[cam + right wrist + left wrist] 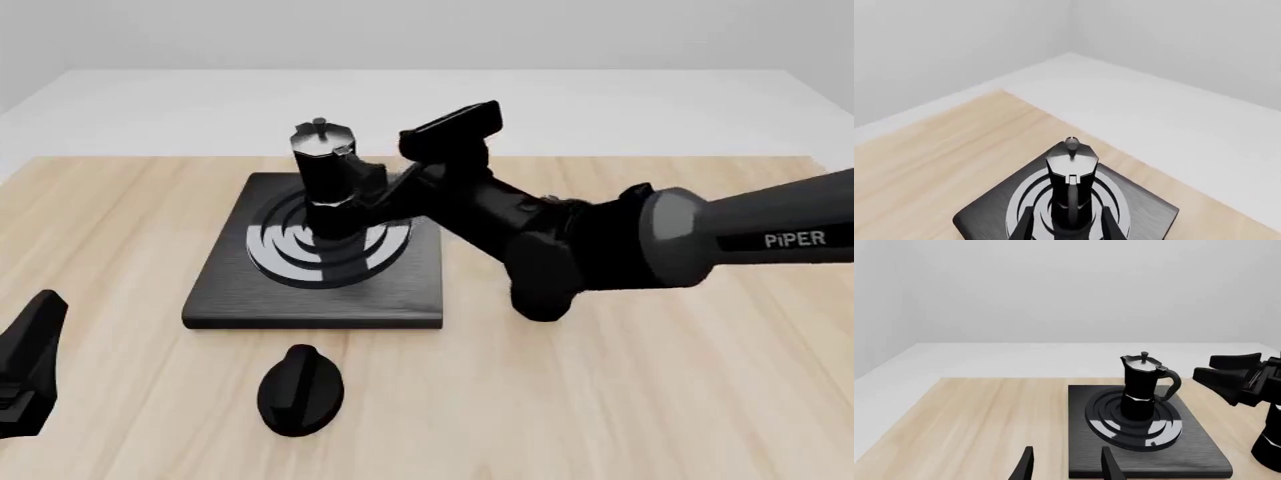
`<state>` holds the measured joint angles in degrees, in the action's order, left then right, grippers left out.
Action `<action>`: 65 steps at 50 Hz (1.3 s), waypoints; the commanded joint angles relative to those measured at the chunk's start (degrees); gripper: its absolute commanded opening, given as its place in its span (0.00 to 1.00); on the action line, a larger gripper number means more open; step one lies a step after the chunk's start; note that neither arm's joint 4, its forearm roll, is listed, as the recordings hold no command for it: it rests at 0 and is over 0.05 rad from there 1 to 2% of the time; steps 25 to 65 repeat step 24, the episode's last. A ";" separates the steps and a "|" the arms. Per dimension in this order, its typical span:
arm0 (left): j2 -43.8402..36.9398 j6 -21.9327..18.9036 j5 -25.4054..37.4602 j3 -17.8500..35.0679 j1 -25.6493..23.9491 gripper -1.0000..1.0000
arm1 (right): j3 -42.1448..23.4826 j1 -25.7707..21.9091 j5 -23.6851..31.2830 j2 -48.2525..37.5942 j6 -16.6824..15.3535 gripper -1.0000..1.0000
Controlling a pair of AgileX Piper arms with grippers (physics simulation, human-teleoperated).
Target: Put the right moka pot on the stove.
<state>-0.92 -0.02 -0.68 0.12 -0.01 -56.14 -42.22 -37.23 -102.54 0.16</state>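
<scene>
Front view: small black faceted moka pot (324, 180) upright on flat black ringed stove (227, 290); right gripper (400, 190) spread wide around curved handle. Likely rigid, top-heavy; regrasp at handle.

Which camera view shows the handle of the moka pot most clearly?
The left wrist view: the moka pot stands side-on on the stove, its curved handle unobstructed. The right wrist view shows the handle end-on between the right pincer's fingers. In the front view, that pincer mostly hides it.

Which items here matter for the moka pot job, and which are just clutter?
Job: moka pot, standing on the stove; right gripper, fingers either side of the pot.

Lying about: dial knob on the table; left gripper, open, holding nothing.
</scene>
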 commanded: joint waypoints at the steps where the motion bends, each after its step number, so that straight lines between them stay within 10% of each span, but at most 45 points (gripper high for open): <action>1: -0.02 0.00 -0.01 0.00 0.01 1.00 | 5.47 1.69 0.12 6.54 1.32 1.00; 23: 0.00 0.00 0.00 0.00 0.01 1.00 | 21.25 9.43 0.75 26.89 5.03 1.00; 65: 0.00 0.00 0.00 0.00 -0.01 1.00 | 21.41 9.41 1.23 27.48 4.95 1.00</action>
